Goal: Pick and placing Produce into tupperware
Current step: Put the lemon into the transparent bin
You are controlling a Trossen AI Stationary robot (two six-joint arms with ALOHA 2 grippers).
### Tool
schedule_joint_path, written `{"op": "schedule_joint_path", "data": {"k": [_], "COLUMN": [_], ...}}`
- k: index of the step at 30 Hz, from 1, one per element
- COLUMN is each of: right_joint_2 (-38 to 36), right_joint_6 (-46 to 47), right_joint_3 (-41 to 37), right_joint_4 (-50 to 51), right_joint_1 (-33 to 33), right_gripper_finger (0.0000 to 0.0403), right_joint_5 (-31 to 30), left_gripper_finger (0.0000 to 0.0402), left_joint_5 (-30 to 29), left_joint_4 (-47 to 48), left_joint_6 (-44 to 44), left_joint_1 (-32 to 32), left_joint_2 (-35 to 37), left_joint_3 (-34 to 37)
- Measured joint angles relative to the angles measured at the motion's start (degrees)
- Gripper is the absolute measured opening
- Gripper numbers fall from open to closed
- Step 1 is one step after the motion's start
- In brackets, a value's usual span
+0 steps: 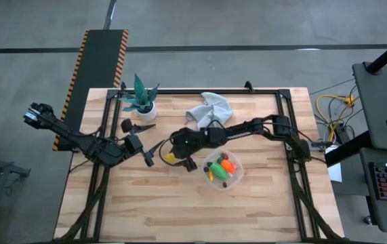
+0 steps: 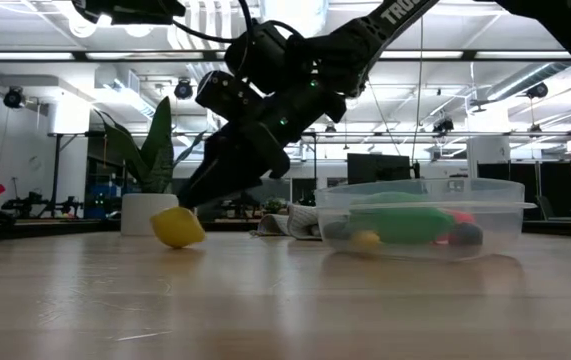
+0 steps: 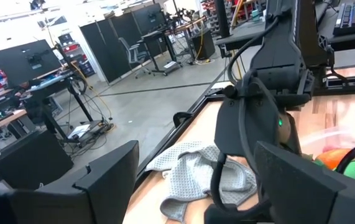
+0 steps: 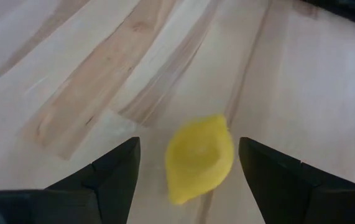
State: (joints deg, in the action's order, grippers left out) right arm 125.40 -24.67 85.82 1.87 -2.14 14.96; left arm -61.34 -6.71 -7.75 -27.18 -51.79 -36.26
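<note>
A yellow lemon (image 4: 199,158) lies on the wooden table, left of the tupperware (image 1: 222,169); it also shows in the low view (image 2: 178,227). My right gripper (image 4: 189,147) reaches across from the table's right side, slanting down. It is open, with one finger on either side of the lemon and a gap on each side. The clear round tupperware (image 2: 420,215) holds an orange carrot, a green piece and small berries. My left gripper (image 1: 146,153) is open and empty, just left of the lemon.
A potted plant in a white pot (image 1: 141,100) stands at the far left of the table. A grey cloth (image 1: 210,108) lies at the far middle, behind my right arm. Bare wood lies toward the near edge.
</note>
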Motion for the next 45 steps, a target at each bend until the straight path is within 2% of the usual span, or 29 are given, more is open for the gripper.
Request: {"op": "schedule_joint_path", "data": {"k": [34,38,45], "right_joint_2": [3.24,5.43,7.28], "right_joint_6": [3.67,5.00,6.53], "right_joint_3": [2.07,2.20,3.73], "right_joint_4": [-9.07,-12.36,-11.98], "right_joint_1": [-0.69,-0.44,-0.97], "right_gripper_finger": [0.0265,0.0265,0.0265], "right_joint_5": [0.46,0.52,-0.01], "left_gripper_finger": [0.0301,0.0301,0.0301], "left_joint_5": [-0.02,-0.02,0.06], "left_joint_4": [-0.06,0.00,-0.09], "left_joint_6": [0.00,0.00,-0.04], "left_joint_1": [0.04,0.04,0.04], "left_joint_2": [0.00,0.00,-0.24], "left_joint_3": [0.01,0.01,-0.01]}}
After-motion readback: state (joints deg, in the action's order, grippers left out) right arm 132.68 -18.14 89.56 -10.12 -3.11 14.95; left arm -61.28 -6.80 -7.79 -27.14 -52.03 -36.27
